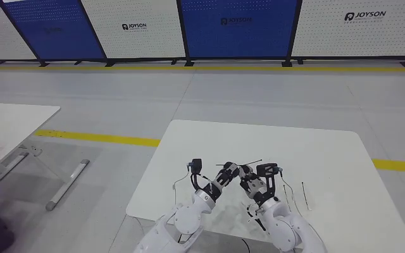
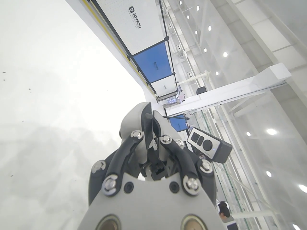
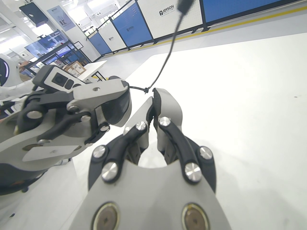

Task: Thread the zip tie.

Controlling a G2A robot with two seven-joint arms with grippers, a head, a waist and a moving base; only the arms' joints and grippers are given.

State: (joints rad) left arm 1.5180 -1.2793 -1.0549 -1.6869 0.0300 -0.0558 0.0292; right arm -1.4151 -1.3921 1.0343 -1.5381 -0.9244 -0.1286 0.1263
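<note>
while the zip tie (image 3: 166, 60) is held above the middle of the table (image 1: 316, 152), it is pinched by the closed left gripper (image 2: 151, 111) and the closed right gripper (image 3: 153, 92). if its ends are brought together off-axis, it may be buckled or pulled free.

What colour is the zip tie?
Black; the thin plastic zip tie shows best in the right wrist view.

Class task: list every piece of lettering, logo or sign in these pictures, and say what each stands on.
White fence panels: a dark logo with a brand word; brand print is left unquoted.
Blue fence panels: the same mark, faint.
Small line under each logo: too small to read.
Hanging poster, wall screen, box labels: blurred, unreadable.
</note>
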